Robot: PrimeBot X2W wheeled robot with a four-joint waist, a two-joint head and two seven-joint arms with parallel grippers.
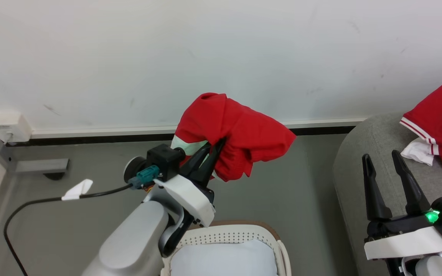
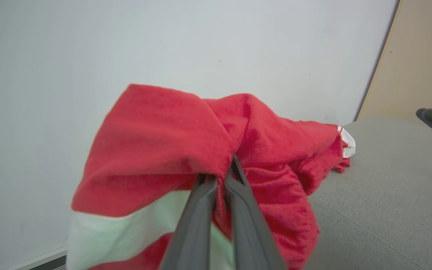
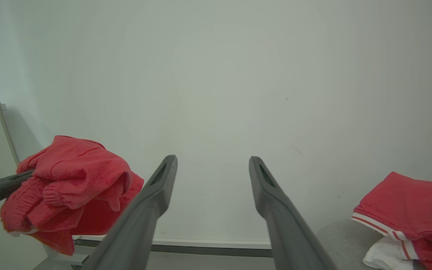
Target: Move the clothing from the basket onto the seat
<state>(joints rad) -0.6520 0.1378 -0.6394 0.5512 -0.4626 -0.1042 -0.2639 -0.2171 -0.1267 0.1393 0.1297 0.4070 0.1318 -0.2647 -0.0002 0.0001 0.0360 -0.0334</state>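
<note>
My left gripper [image 1: 216,146] is shut on a piece of red clothing [image 1: 236,134] with a white panel, held up in the air above the basket [image 1: 240,232] and in front of the wall. The same bunched red clothing [image 2: 186,150] drapes over my left gripper [image 2: 228,168] in the left wrist view. A second red garment [image 1: 441,122] with striped trim lies on the grey seat [image 1: 366,153] at the right. My right gripper [image 1: 381,158] stands open over the seat's left edge, nothing between its fingers. In the right wrist view the right gripper [image 3: 213,162] faces the wall, with the held clothing [image 3: 69,180] to its left and the laid garment [image 3: 411,206] to its right.
A pale blue-white liner [image 1: 225,258] lies inside the basket. A black cable [image 1: 33,207] with a white tag runs across the grey floor at left. A white wall box [image 1: 8,126] and a grey bracket [image 1: 40,166] sit at the far left. The white wall [image 1: 221,57] stands close behind.
</note>
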